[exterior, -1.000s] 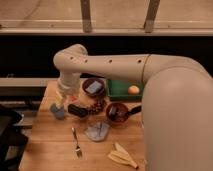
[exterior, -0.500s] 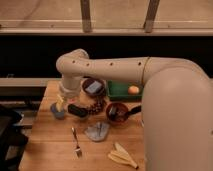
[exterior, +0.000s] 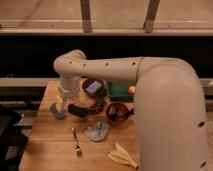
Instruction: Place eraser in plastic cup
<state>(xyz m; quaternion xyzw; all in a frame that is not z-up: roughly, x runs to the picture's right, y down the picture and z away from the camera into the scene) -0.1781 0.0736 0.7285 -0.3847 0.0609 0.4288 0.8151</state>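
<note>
The eraser [exterior: 77,110] is a small black oblong block lying flat on the wooden table [exterior: 47,150], just right of the plastic cup [exterior: 56,112]. The cup is a short grey-blue round cup near the table's left edge. My gripper [exterior: 60,103] hangs from the bent cream arm right above the cup's rim, to the left of the eraser. It stands open with nothing in it. The gripper hides part of the cup's top.
A dark maroon bowl [exterior: 94,88] holding a blue-grey pad stands behind the eraser. A red-brown bowl [exterior: 118,113] is to the right, with a green box [exterior: 119,90] behind it. A fork [exterior: 76,143], a grey lump [exterior: 97,132] and yellow peel [exterior: 123,155] lie in front.
The arm's elbow has dipped slightly and the gripper has edged a little down over the cup. The eraser and cup have not moved.
</note>
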